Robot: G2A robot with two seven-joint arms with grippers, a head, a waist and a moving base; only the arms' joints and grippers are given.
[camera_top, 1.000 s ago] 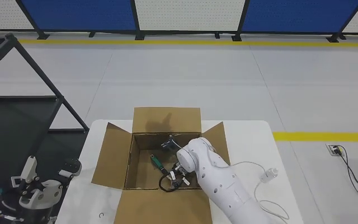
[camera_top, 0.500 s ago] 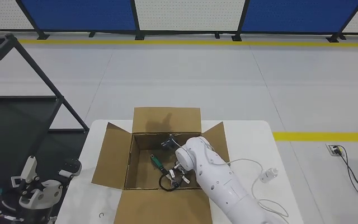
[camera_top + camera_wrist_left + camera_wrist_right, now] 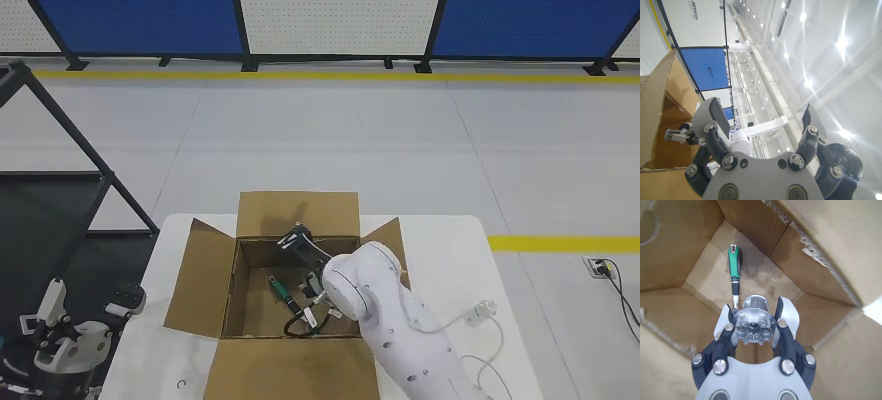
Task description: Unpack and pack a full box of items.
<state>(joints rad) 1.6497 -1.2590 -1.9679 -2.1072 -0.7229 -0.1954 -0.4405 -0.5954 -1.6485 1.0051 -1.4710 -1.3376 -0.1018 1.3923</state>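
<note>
1. The cardboard box (image 3: 200,285) stands on the white table (image 3: 450,240), its four flaps folded outward and its top open
2. On the box floor lies a green-handled ratchet wrench (image 3: 282,290); a black cable (image 3: 297,328) curls in a loop by the wall nearest the robot
3. The right gripper (image 3: 753,308) is down inside the box, its two fingers clamped on a silver metal part (image 3: 753,323), a round piece with a notched flange and a cylindrical body
4. The metal part sits just beside the wrench's steel head, and the green handle points away toward a corner of the box; whether the part touches the floor cannot be told
5. The left gripper (image 3: 762,111) is off the table's left side, beside an outer flap of the box and pointing up at the ceiling; its fingers are spread wide with nothing between them
6. The blue and white partition panels (image 3: 702,73) behind the box carry small printed lettering, and dark print on a box flap is cut off at the edge of the left wrist view
</note>
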